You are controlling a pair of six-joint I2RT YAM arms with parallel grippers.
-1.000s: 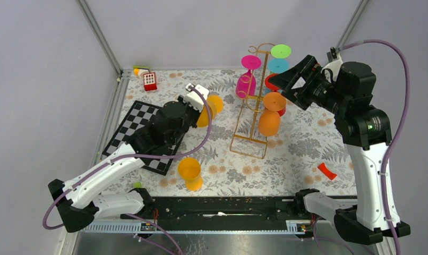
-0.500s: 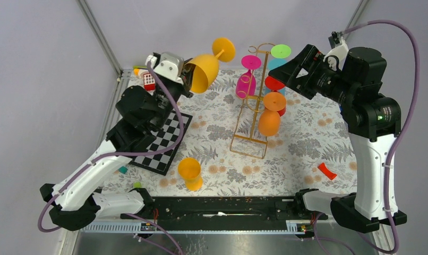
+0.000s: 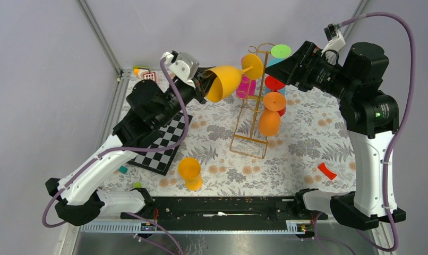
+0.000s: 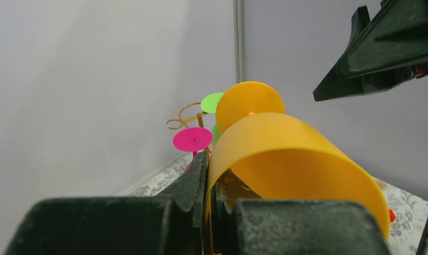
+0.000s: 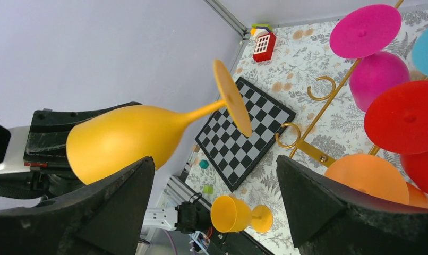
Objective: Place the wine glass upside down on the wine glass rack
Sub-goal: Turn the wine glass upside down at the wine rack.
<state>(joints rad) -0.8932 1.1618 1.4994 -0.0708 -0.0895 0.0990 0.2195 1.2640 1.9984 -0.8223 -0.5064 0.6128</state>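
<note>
At the left of the worktop (image 3: 307,143), which wears a grey leaf-patterned cloth, a black-and-white chessboard (image 3: 160,142) lies flat. A small red block (image 3: 148,76) sits at the back corner behind it. The left arm reaches up and over the board, and the left pincer (image 3: 205,84) is clenched on the rim of the wine glass (image 3: 225,79). In the left wrist view one finger presses outside the bowl wall and the other inside it.

The yellow-orange glass hangs in the air, lying nearly level. Its open mouth faces the pincer and its stem and round foot point right, toward the wine glass rack (image 3: 252,114). From above the foot sits right at the rack's upper curls; whether it touches the wire I cannot tell.

Nearer the front edge, a second orange glass (image 3: 189,172) stands upright on the cloth, well apart from the one held.

The gold wire rack stands upright near the middle. It carries a pink glass (image 3: 246,86), a red one (image 3: 274,83) and an orange one (image 3: 269,122), bowls down, with a green foot (image 3: 281,51) at the top.

To its right, the right pincer (image 5: 214,159) hovers high beside the rack's top. Its fingers are spread wide and grasp nothing. A small red piece (image 3: 326,170) lies on the cloth far right.
</note>
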